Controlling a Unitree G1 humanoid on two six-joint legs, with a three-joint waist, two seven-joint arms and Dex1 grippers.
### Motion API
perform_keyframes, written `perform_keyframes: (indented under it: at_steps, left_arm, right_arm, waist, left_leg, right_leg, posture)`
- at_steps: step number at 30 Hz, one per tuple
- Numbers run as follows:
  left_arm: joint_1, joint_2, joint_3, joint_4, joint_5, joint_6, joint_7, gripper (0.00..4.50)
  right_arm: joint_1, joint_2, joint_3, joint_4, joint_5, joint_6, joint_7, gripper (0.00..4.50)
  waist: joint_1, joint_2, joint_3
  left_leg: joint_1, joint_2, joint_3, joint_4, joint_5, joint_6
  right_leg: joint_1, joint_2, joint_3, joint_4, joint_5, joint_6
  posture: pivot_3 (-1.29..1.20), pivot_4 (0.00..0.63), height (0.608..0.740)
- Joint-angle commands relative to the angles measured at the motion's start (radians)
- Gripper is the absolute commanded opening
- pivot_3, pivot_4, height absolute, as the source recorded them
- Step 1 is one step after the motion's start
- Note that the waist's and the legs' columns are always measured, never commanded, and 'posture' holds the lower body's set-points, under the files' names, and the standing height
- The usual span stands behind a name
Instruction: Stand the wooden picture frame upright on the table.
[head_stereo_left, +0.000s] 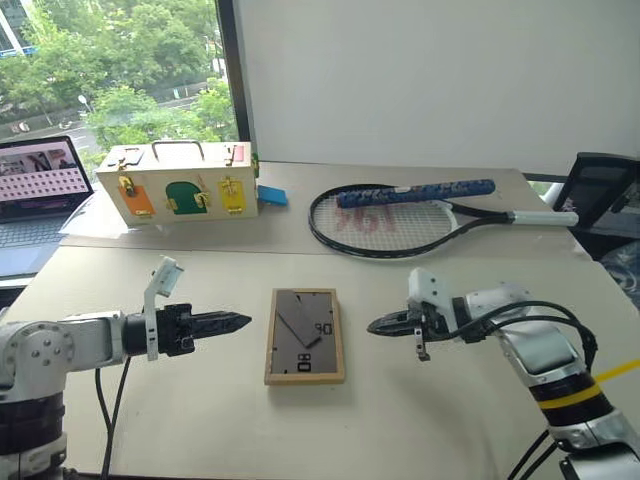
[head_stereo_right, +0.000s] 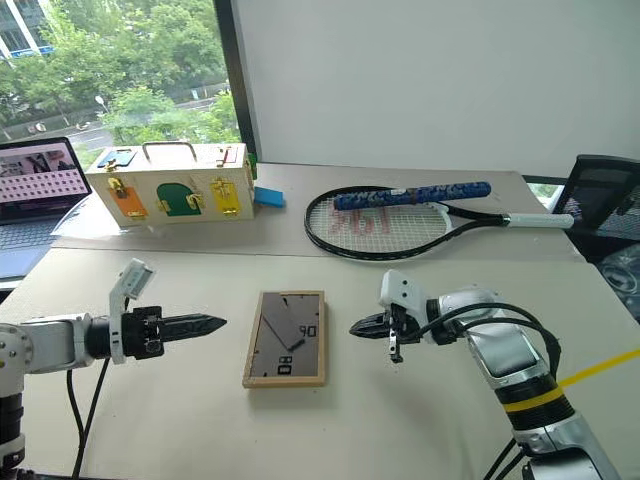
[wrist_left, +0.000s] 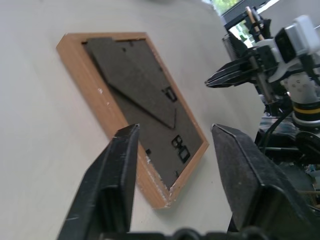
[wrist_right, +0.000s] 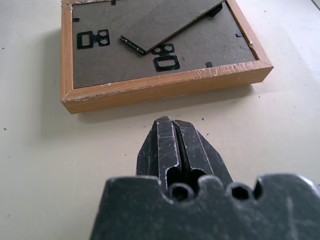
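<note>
The wooden picture frame (head_stereo_left: 305, 336) lies flat on the table (head_stereo_left: 200, 420), dark backing and stand flap facing up, midway between my two grippers. My left gripper (head_stereo_left: 245, 321) hovers to the frame's left, pointing at it. In the left wrist view its fingers (wrist_left: 125, 150) stand apart with nothing between them, and the frame (wrist_left: 140, 100) lies just beyond. My right gripper (head_stereo_left: 372, 326) hovers to the frame's right, tips aimed at it. Its jaws are pressed together and empty, a short way from the frame's edge (wrist_right: 165, 82).
A pale latch box (head_stereo_left: 185, 182) with coloured doors and a blue block (head_stereo_left: 272, 195) stand at the back left. A tennis racket (head_stereo_left: 400, 220) lies at the back right. A laptop (head_stereo_left: 35, 190) sits far left, and a dark chair (head_stereo_left: 600, 195) far right.
</note>
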Motion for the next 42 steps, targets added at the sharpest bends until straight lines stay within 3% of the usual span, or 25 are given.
perform_keyframes:
  at_steps: [1,2,8,13,19,28,31,37,39,42]
  left_arm:
    - [-0.021,0.042,-0.11,0.03,-0.098,0.044,0.019,4.24]
    - [-0.017,0.043,-0.136,0.041,-0.099,0.044,0.033,4.43]
    - [-0.032,-0.031,-0.22,0.074,-0.217,0.044,0.173,4.43]
    - [-0.059,-0.125,-0.212,0.113,-0.29,0.044,0.294,4.43]
    - [-0.061,-0.313,-0.188,0.155,-0.327,0.044,0.449,4.43]
    - [-0.033,-0.394,-0.099,0.158,-0.365,0.032,0.556,4.43]
    - [-0.031,-0.391,-0.077,0.167,-0.353,0.02,0.573,3.74]
    - [-0.033,-0.384,-0.05,0.147,-0.422,0.007,0.556,1.65]
    - [-0.036,-0.381,-0.046,0.159,-0.444,-0.006,0.552,1.19]
    - [-0.043,-0.375,-0.043,0.164,-0.453,-0.02,0.54,1.18]
  right_arm:
    - [-0.015,0.019,0.021,0.023,-0.029,-0.065,-0.017,0.0]
    - [-0.015,0.019,0.03,0.036,-0.041,-0.083,-0.019,0.0]
    - [-0.019,0.039,0.046,0.073,-0.05,-0.124,-0.022,0.0]
    - [-0.006,0.07,0.063,0.083,-0.061,-0.141,-0.029,0.0]
    - [-0.018,0.109,0.08,0.094,-0.069,-0.142,-0.046,0.0]
    - [-0.006,0.109,0.078,0.087,-0.07,-0.136,-0.044,0.0]
    - [-0.004,0.107,0.078,0.086,-0.07,-0.133,-0.043,0.0]
    - [-0.02,0.096,0.049,0.088,-0.052,-0.116,-0.041,0.0]
    - [-0.033,0.089,0.007,0.084,-0.018,-0.077,-0.049,0.0]
    - [-0.054,0.045,-0.085,0.085,0.05,0.005,-0.051,0.0]
  waist:
    - [-0.004,0.0,0.0]
    - [-0.007,0.0,0.0]
    - [0.0,0.0,0.0]
    - [0.009,0.001,0.0]
    - [0.028,0.002,-0.002]
    - [0.036,0.002,-0.002]
    - [0.035,0.002,-0.002]
    - [0.023,0.002,-0.002]
    - [0.021,0.002,-0.002]
    - [0.021,0.002,-0.002]
  left_leg:
    - [0.0,0.0,0.0,0.0,0.0,0.0]
    - [0.0,0.0,0.0,0.0,0.0,0.0]
    - [0.0,-0.001,0.0,0.0,0.0,0.0]
    - [0.0,-0.001,0.0,0.001,0.0,0.0]
    - [0.001,-0.002,0.0,0.002,0.0,0.0]
    - [0.001,-0.002,-0.001,0.003,0.001,-0.001]
    - [0.001,-0.002,-0.001,0.003,0.001,-0.001]
    - [0.001,-0.002,-0.001,0.002,0.001,-0.001]
    - [0.001,-0.002,-0.001,0.002,0.001,-0.001]
    - [0.0,-0.002,-0.001,0.002,0.001,-0.001]
  right_leg:
    - [0.0,0.0,0.0,0.0,0.0,0.0]
    - [0.0,0.0,0.0,0.0,0.0,0.0]
    - [0.001,0.0,0.0,0.0,0.0,0.0]
    - [0.001,0.0,0.0,0.0,0.0,0.0]
    - [0.003,-0.001,0.0,0.0,0.001,0.001]
    - [0.003,-0.001,0.0,0.0,0.001,0.002]
    - [0.003,-0.001,0.0,0.0,0.001,0.002]
    - [0.002,-0.001,0.0,0.0,0.001,0.001]
    - [0.002,-0.001,0.0,0.0,0.001,0.001]
    - [0.002,-0.001,0.0,0.0,0.001,0.001]
  posture:
    - [0.0,0.15,0.739]
    - [0.0,0.15,0.739]
    - [0.0,0.15,0.739]
    - [0.0,0.15,0.739]
    - [0.0,0.15,0.739]
    - [0.0,0.15,0.739]
    - [0.0,0.15,0.739]
    - [0.0,0.15,0.739]
    - [0.0,0.15,0.739]
    - [0.0,0.15,0.739]
